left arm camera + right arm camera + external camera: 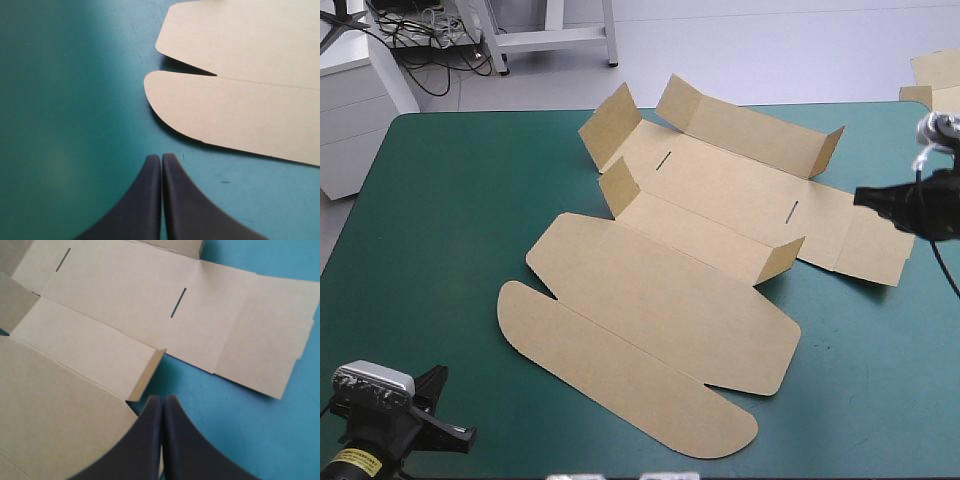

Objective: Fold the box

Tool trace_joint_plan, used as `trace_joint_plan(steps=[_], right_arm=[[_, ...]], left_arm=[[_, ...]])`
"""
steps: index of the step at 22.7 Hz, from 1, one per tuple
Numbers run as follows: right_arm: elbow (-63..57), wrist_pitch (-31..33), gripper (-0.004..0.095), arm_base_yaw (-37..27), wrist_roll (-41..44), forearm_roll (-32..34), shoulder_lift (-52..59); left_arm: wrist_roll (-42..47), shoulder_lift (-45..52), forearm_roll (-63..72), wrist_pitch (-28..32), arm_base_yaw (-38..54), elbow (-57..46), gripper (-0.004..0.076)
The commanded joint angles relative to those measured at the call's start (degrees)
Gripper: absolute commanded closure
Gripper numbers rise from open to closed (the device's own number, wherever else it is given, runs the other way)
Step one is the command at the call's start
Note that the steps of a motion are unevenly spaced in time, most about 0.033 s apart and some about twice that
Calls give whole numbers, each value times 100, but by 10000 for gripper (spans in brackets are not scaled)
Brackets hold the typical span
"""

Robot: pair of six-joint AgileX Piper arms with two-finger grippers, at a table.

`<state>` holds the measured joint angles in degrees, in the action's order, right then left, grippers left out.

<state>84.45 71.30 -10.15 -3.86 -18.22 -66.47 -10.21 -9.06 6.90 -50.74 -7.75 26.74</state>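
Lying mostly flat at the middle of the teal-green cover [440, 220], the box [660, 300] shows in the high view with its far walls and small end tabs half raised and its rounded lid flap [620, 370] toward the near edge. The left gripper [438, 388] sits at the near left corner, and the right gripper [860, 197] is near the flat side panel [865, 245]. In the left wrist view the black fingers [150, 200] meet in one point, holding nothing, with the flap's rounded end just ahead. In the right wrist view that gripper is likewise pressed together and empty, with a raised tab [147, 372] just ahead of it. The board looks light, stiff across its panels, willing to bend only at the creases, and likely to skate on the cover. A raised wall's free edge seems the surest hold.
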Motion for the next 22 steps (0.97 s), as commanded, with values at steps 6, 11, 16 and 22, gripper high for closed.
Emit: trace_joint_plan(steps=[6,11,16,22], right_arm=[[1396,54,904,1425,1174,838,-1107],[1396,54,902,1862,1958,1395,-1634],[1396,54,570,1862,2091,1681,-1657],[929,54,293,1862,2655,1500,-1657]], left_arm=[[54,-116,61,427,-42,121,734],[54,-116,61,427,-42,121,734],[54,-116,61,427,-42,121,734],[54,-116,61,427,-42,121,734]])
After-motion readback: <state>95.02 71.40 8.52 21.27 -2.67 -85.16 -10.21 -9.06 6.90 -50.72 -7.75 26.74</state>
